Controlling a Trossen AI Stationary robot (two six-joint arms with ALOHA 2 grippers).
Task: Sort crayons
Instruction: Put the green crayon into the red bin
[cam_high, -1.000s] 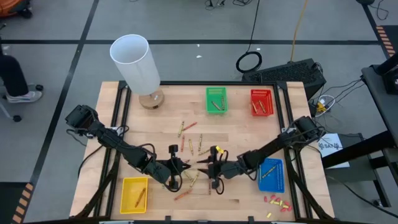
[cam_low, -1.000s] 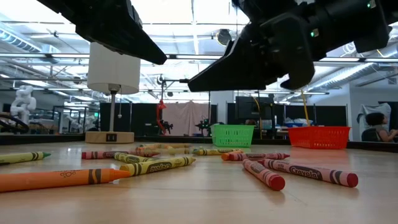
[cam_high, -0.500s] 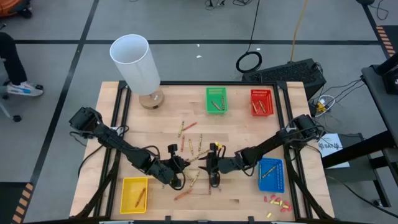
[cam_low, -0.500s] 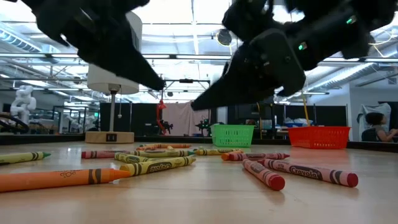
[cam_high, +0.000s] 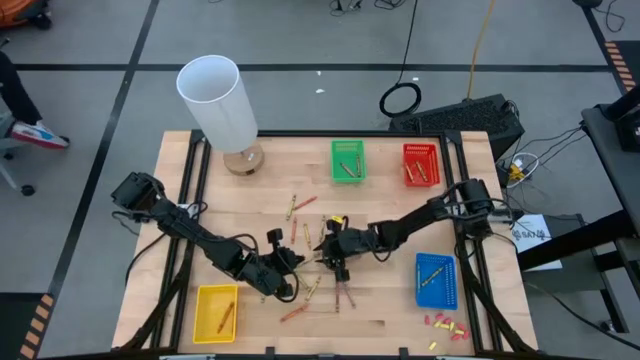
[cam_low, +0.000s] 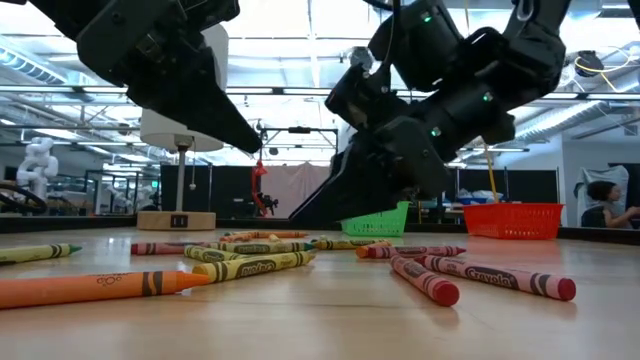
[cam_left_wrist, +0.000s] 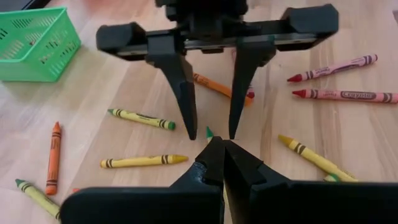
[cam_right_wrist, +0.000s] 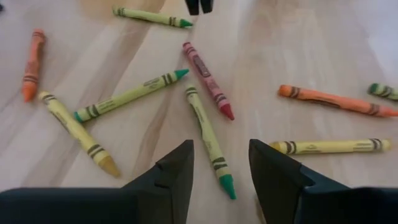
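Red, orange, yellow and green-tipped crayons (cam_high: 308, 236) lie flat and scattered on the wooden table's middle (cam_low: 250, 268). My left gripper (cam_high: 297, 262) is shut and hangs above them (cam_left_wrist: 219, 142), with nothing showing between its fingers. My right gripper (cam_high: 326, 254) faces it from the table's right side, open and low over the wood. In the right wrist view its fingers (cam_right_wrist: 221, 149) stand on either side of a yellow crayon with a green tip (cam_right_wrist: 208, 134), without touching it. The two grippers' tips are close together (cam_left_wrist: 211, 127).
A green basket (cam_high: 348, 160) and a red basket (cam_high: 421, 164) stand at the far edge. A blue basket (cam_high: 435, 280) sits near right and a yellow one (cam_high: 217, 312) near left. A white lamp (cam_high: 220, 100) stands far left. Small red and yellow bits (cam_high: 443, 323) lie near right.
My right gripper has swung toward the table's far edge and a little left, sinking close to the wood and coming nearer my left gripper. My left gripper has dipped slightly and tipped its fingers further down. The crayons have not moved.
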